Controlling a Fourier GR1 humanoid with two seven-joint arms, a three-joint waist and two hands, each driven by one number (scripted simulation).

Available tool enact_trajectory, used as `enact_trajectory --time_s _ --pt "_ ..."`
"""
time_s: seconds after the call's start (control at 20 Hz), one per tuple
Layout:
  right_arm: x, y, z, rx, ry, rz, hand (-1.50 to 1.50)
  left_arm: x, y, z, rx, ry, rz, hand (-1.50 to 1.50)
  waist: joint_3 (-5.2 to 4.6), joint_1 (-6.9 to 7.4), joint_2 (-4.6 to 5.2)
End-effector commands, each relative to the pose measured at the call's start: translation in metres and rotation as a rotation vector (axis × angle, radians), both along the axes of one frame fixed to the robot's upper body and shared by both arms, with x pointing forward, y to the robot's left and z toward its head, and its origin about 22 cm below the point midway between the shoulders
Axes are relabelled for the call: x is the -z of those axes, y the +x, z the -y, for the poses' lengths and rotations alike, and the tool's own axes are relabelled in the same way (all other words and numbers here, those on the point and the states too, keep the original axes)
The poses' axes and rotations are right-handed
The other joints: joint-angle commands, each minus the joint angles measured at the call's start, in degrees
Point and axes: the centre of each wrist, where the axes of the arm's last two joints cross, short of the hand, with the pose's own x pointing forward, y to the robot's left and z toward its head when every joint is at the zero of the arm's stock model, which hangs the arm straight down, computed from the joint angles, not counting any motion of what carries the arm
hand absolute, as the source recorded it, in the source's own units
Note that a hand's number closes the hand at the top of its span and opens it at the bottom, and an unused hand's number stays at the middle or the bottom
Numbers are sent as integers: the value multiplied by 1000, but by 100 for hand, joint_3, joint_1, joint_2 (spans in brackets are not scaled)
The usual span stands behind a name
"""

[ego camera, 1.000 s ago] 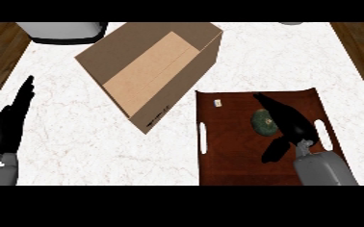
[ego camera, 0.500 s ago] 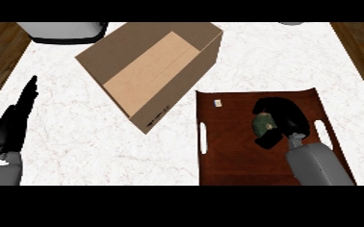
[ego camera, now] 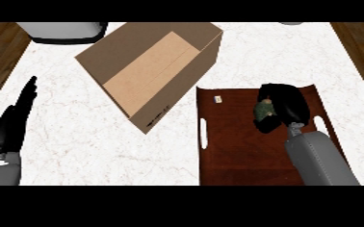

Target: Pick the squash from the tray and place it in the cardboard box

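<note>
Your right hand (ego camera: 284,107) has its fingers closed around the green squash (ego camera: 265,109), which is coming up off the tray (ego camera: 235,149). You are starting to lift it. The cardboard box (ego camera: 153,72), far left, is waiting. Your left hand (ego camera: 16,125) is resting open.

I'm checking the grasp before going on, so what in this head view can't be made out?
- Squash: mostly covered by the right hand; only a green patch shows, so its shape is unclear.
- Tray: its near end is cut off by the lower edge and the forearm.
- Grey object beyond the box: cut off at the top edge.
- Left hand: rests open at the left edge, partly cut off.
</note>
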Motion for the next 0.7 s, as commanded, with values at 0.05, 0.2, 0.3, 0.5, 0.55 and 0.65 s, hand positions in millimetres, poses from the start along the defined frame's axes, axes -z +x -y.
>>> enact_trajectory --time_s 0.05,0.2,0.3,0.5,0.55,0.65 --pt "-15 23 -23 -121 -1 43 150 1 -8 13 -4 5 4 0 5 49 3" --pt "-41 26 -20 -153 -40 107 150 4 -6 -1 2 -2 -6 0 1 4 -4" --pt "-66 27 -11 -159 -29 161 150 -1 -1 0 -8 17 7 0 1 -15 -7" --pt "-87 21 -38 -220 57 377 150 -4 0 -1 -20 9 4 0 3 -19 -13" --pt "-104 21 -39 -275 32 429 150 3 7 -10 -27 13 14 0 -3 -71 -5" --pt "-109 22 -36 -313 66 435 150 9 -2 10 -17 12 12 0 2 -15 -10"
